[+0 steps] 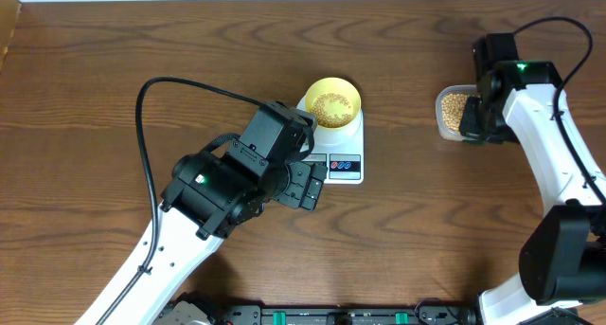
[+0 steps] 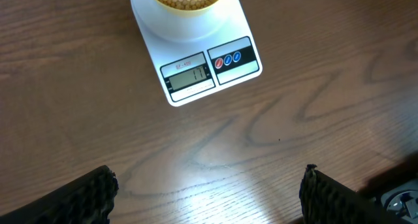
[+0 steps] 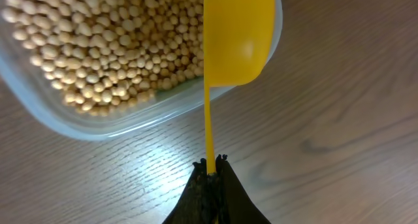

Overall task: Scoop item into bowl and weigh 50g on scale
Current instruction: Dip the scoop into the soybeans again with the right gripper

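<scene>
Near the scale (image 2: 149, 25), whose display (image 2: 189, 77) shows 17 (label illegible), left pincer (image 2: 209, 191) gapes empty; right pincer (image 3: 211, 164) clamps the scoop (image 3: 238, 34).

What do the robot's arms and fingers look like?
The left arm and right arm both have white links and bulky black joint housings, each showing a small green light. A thin black cable loops along each. The fingers are black and ridged.

Tan beans (image 3: 98, 48), pale-yellow bowl (image 1: 311, 96), white scale (image 2: 225, 25) w/ red+blue btns (image 2: 227, 59) at 5 o'clock, bright-yellow scoop (image 3: 238, 34), clear tub (image 3: 98, 123), brown woodgrain table (image 1: 95, 79).
</scene>
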Robot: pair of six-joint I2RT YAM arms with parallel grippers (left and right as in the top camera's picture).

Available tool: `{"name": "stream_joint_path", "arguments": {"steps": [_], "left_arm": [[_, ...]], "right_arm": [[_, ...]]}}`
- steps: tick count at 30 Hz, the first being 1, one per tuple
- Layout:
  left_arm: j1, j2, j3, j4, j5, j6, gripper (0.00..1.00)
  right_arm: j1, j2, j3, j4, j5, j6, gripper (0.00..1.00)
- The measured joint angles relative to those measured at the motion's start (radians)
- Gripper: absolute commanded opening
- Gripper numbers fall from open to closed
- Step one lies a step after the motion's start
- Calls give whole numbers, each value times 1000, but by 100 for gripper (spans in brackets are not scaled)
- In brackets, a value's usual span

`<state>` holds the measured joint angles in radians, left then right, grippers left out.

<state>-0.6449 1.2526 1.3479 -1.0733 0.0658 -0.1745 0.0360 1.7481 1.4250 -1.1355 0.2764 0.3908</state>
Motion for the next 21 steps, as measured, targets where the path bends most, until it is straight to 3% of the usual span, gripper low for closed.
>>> {"name": "stream_joint_path", "arguments": {"steps": [21], "left_arm": [[0,0,0,0,0,0,92]], "right_arm": [[-17,58,-13,27,-85,-2,1]]}}
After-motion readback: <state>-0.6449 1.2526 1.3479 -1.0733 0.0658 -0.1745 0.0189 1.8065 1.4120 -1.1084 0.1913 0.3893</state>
